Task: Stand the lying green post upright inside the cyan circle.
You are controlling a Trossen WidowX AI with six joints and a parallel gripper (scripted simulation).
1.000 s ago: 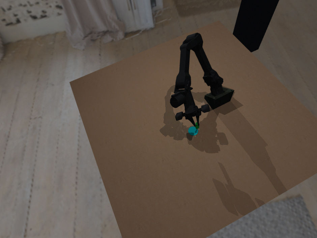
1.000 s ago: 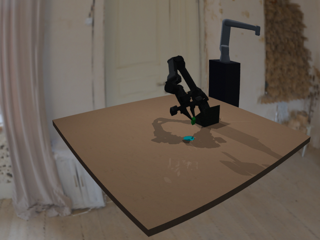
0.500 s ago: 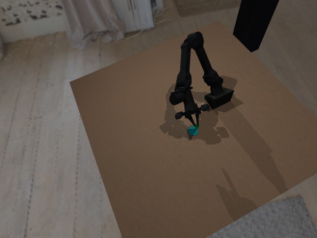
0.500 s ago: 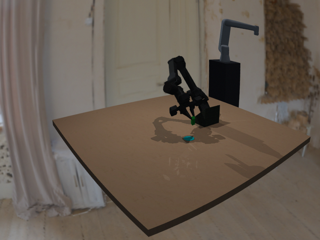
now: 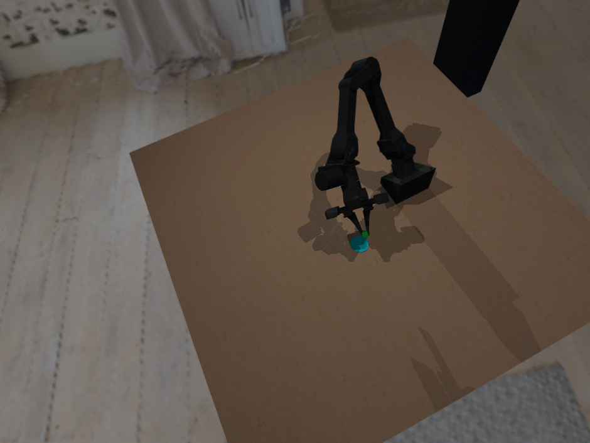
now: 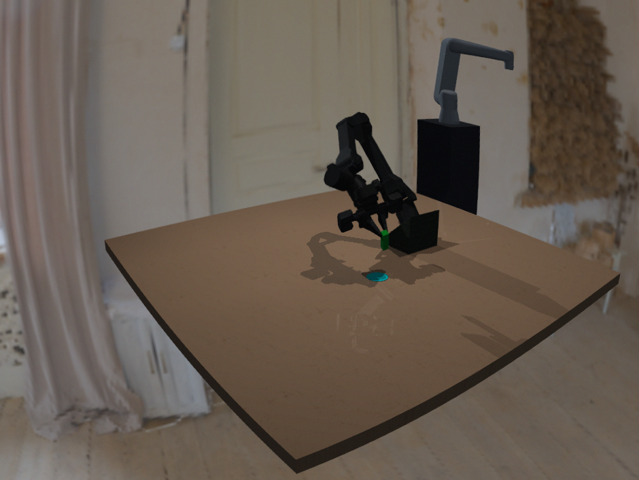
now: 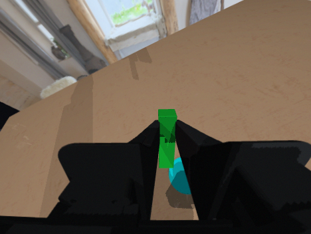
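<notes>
Brown worktop [image 5: 267, 295] [image 6: 320, 330] [image 7: 232, 86] below, fingers [image 5: 364, 232] [image 6: 383, 234] gripping the green post [image 5: 365, 234] [image 6: 385, 240] [image 7: 167, 153] in the air, and honestly letting go before it's down on the cyan circle [image 5: 358, 245] [image 6: 377, 277] [image 7: 179, 177] could topple it

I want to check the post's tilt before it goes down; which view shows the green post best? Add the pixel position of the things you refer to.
The exterior view: there the green post [image 5: 365, 234] [image 6: 385, 240] [image 7: 167, 143] looks near upright, above the table. The top view shows mostly its end; the wrist view, its length between the fingers.

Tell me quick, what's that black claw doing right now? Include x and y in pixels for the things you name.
Gripper [image 5: 364, 233] [image 6: 383, 235] [image 7: 167, 124]: closed, holding the green post [image 5: 365, 234] [image 6: 385, 240] [image 7: 167, 127] above the table [image 5: 267, 305] [image 6: 289, 382] [image 7: 232, 86].
</notes>
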